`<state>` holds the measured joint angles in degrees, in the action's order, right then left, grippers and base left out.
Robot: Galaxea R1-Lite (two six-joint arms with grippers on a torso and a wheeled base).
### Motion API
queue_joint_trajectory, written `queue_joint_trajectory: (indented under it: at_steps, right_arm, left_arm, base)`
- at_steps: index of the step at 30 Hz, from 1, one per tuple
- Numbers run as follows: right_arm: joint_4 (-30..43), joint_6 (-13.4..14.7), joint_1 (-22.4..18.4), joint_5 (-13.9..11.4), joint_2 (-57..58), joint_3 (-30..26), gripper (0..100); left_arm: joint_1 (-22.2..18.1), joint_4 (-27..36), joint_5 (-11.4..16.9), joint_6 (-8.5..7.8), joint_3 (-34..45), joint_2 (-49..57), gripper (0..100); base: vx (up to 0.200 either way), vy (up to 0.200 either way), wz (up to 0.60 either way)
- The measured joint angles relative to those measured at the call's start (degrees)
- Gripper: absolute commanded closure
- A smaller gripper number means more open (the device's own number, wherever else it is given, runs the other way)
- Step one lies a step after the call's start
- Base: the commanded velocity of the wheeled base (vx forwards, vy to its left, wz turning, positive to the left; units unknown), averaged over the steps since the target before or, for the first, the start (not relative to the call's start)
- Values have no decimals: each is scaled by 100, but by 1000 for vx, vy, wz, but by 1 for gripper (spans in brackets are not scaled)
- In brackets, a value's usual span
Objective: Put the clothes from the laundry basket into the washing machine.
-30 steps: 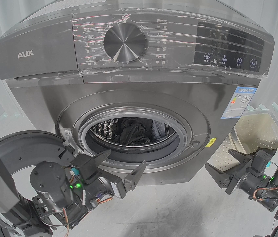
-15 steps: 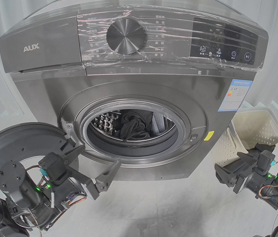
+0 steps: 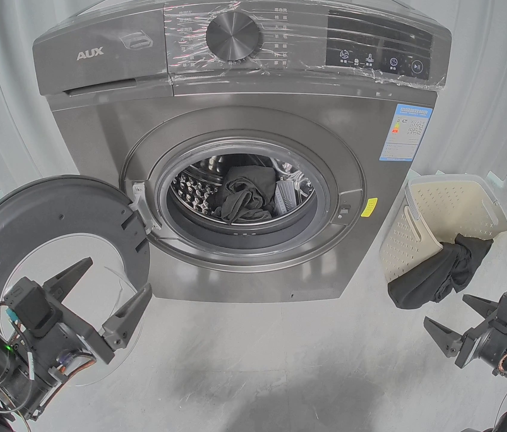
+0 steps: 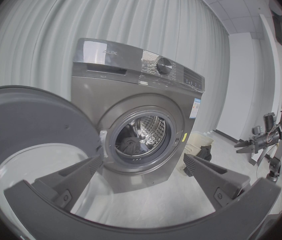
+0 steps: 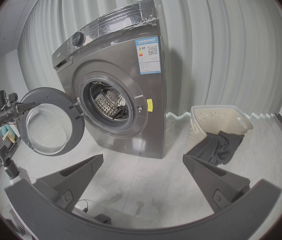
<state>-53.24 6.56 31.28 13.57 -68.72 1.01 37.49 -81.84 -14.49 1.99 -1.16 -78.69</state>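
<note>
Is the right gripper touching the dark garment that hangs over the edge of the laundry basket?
Apart. In the left wrist view, the right gripper stands well to the side of the dark garment, with bare floor between them.

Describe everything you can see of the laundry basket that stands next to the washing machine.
The laundry basket is cream-coloured and looks like plastic, with walls full of small holes, a thicker rim and handle openings near the top. It stands upright on the floor, close beside the washing machine, on the robot's right. A dark garment hangs out over its front rim and down onto the floor. Nothing else touches the basket.
</note>
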Motion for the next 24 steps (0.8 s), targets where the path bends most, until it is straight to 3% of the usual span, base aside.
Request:
queue_joint_trajectory:
  at_steps: [5, 13, 21, 24]
  right_arm:
    - [797, 24, -13, 68, 627, 0, 0]
    - [2321, 4, -190, 93, 1933, -2, 0]
    - [3874, -57, -916, 13, 3807, -2, 0]
    - [4396, -73, -1270, -60, 4482, -2, 0]
  left_arm:
    - [-191, 996, 106, -22, 15, 857, 0]
    - [-315, 3315, 191, 6, 17, 2619, 0]
    - [-894, 5205, 256, 224, 17, 4534, 0]
    - [-1268, 5847, 401, 283, 17, 5240, 0]
  base:
    - [-200, 0, 0]
    - [0, 0, 0]
    - [0, 0, 0]
    - [0, -200, 0]
